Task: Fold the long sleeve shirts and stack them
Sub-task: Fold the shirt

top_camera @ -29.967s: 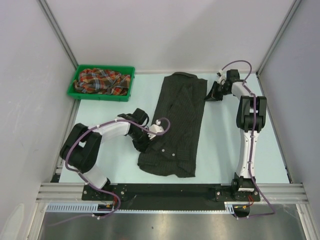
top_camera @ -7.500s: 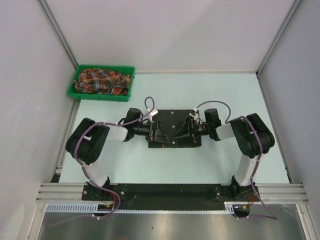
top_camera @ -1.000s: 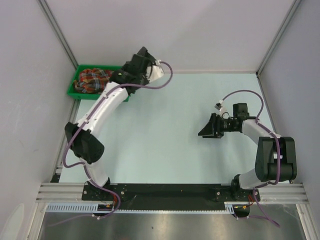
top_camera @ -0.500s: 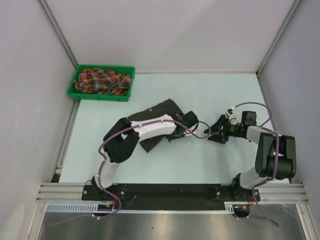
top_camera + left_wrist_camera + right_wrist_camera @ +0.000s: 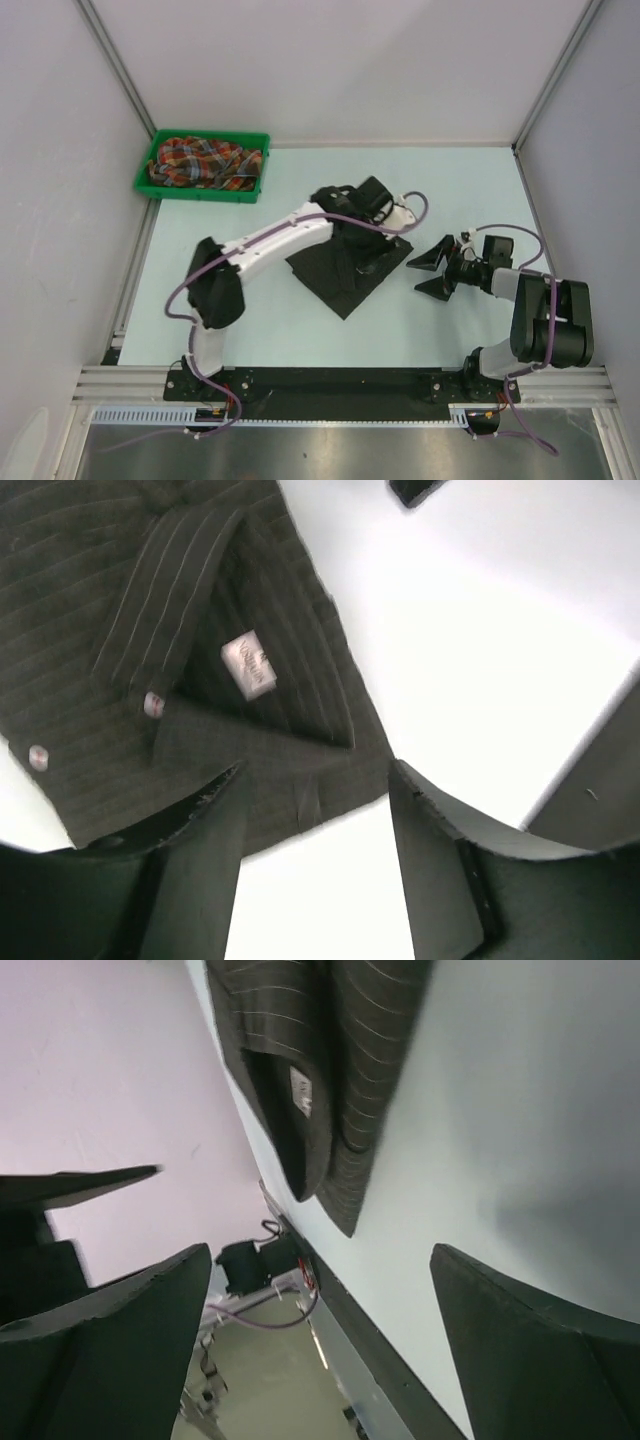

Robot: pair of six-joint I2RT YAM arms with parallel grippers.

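The black pinstriped shirt lies folded in a tilted square at the middle of the table. Its collar and white neck label show in the left wrist view. My left gripper hangs over the shirt's right part, open, and its jaws straddle the cloth edge and bare table. To the right of the shirt, apart from it, my right gripper is open wide and low. It looks along the table at the shirt. The plaid shirt lies crumpled in the bin.
The green plastic bin stands at the far left corner against the wall. Metal frame posts and grey walls close in both sides. A black rail with both arm bases runs along the near edge.
My left arm has swung from the left part of the table to its middle. Its jaws were shut and now stand open over the black shirt, which has turned and shifted right. My right gripper has opened wider.
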